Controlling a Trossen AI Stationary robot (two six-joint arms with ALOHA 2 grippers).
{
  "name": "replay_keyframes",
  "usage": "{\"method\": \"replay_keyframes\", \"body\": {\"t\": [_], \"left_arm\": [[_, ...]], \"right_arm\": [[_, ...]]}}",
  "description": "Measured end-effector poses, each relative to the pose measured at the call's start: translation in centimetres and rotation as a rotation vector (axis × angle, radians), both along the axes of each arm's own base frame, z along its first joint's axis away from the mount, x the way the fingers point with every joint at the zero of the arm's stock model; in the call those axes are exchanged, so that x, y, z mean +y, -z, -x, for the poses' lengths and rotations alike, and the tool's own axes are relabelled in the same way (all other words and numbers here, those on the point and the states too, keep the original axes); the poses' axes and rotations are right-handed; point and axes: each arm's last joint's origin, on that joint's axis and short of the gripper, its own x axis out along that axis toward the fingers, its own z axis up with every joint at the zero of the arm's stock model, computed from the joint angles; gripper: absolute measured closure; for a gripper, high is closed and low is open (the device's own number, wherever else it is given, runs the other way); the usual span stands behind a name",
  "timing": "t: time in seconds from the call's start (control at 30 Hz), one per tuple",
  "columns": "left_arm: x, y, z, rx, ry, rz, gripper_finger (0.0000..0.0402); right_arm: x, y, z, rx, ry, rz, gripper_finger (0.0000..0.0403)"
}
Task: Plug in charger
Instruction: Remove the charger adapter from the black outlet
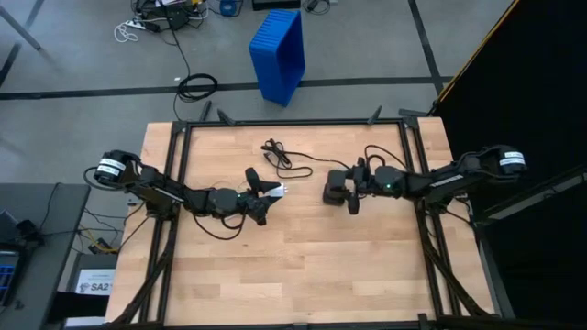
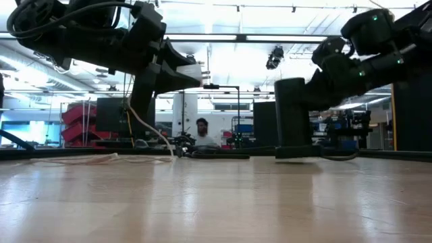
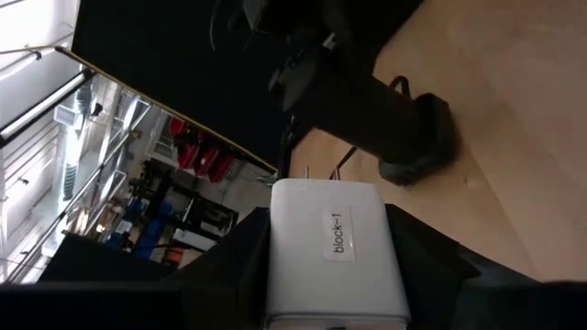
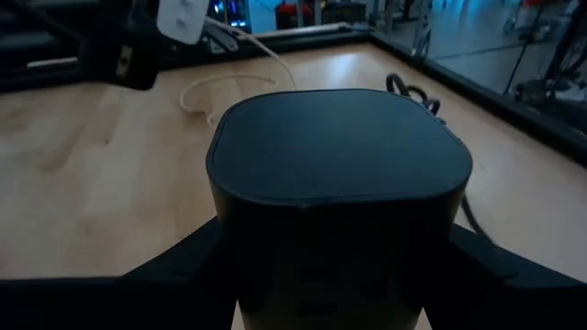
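Left hand (image 1: 266, 191): clenched on the white charger block (image 3: 335, 252), one dark finger on each of its flat sides; the wrist view shows a small label reading "block-1" on its face and two metal prongs sticking out of its far end.
Charger position: held clear above the table (image 1: 303, 275), near its middle, prongs pointing across at the dark power unit (image 1: 335, 186); in the overhead view the two are near each other but apart.
Charger cable: a pale cord (image 2: 145, 131) hangs down from the left hand and trails in loose curves over the wood.
Right hand (image 1: 341, 188): grasping the dark power unit from the sides, its fingers tight against the rounded black body, as the right wrist view (image 4: 335, 174) shows.
Power unit position: from table height it stands upright with its base on or just over the table; I cannot tell whether it touches.
Black cord (image 1: 280, 156): lies in a loose tangle on the table towards the far edge, running on to the power unit.
Beyond the table: a blue bin (image 1: 278, 53) stands on the floor past the far edge, and a person (image 2: 202, 131) sits far back in the room.
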Motion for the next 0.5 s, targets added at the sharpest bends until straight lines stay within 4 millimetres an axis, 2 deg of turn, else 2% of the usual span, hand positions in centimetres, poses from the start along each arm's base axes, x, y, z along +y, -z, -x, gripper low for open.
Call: {"method": "replay_keyframes", "body": {"t": [0.13,0.27,0.37,0.43,0.5], "left_arm": [[0.0,0.0,0.0,-0.001,0.000,0.003,0.0246],[0.0,0.0,0.0,-0.001,0.001,0.004,0.0246],[0.0,0.0,0.0,0.001,0.001,0.003,0.0246],[0.0,0.0,0.0,0.004,0.001,0.003,0.0246],[0.0,0.0,0.0,0.004,0.000,0.003,0.0246]], "right_arm": [[-0.1,0.3,-0.3,-0.006,0.015,-0.021,0.0173],[-0.1,0.4,-0.3,-0.008,0.023,-0.043,0.0080],[-0.1,-0.5,-0.1,-0.061,0.037,-0.039,0.0022],[-0.1,-0.8,0.0,-0.073,0.038,-0.037,0.0017],[-0.1,-1.2,0.2,-0.092,0.036,-0.033,0.0030]]}}
